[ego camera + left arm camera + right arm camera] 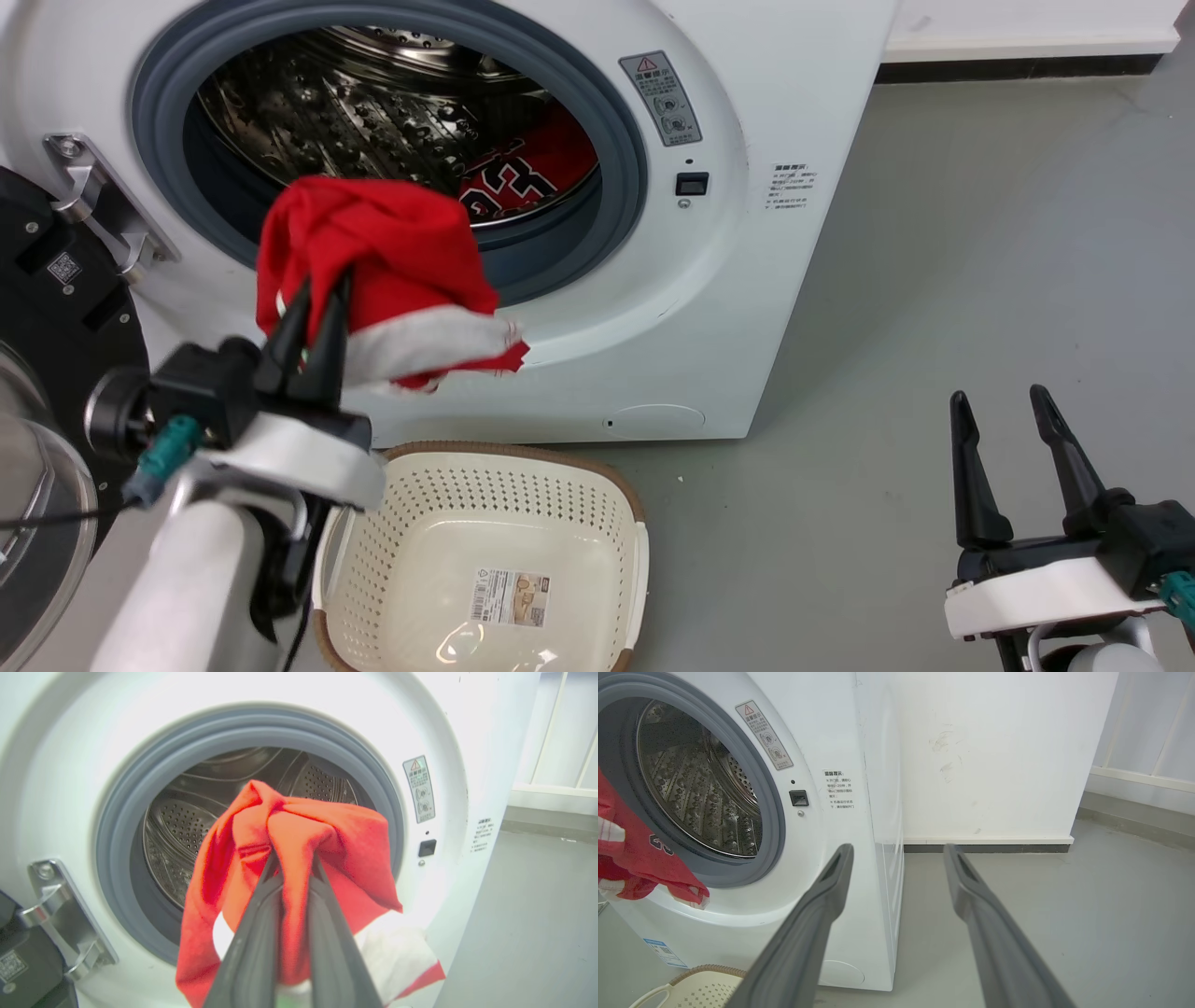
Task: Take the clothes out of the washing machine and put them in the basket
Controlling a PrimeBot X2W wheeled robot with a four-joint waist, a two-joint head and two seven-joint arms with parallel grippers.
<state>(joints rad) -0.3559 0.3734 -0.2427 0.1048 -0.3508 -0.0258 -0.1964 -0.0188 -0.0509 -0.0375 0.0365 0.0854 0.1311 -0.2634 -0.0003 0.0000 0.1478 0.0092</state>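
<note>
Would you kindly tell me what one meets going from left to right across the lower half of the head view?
Open door → left tool, shut on the red garment → basket → right tool, open.

Grey floor [980,233] here, smooth and matte, under soft, even light with no hard shadows. One pale speck [681,479] lies on it. Behind stands a white wall [994,742] with faint scuffs [945,751] on the paint. Along its foot runs a white skirting [985,840], with a dark strip [985,849] just beneath meeting the floor. Off to the right in the right wrist view is a second pale wall [1143,718] with vertical lines, and a white ledge [1139,779] crosses it.
</note>
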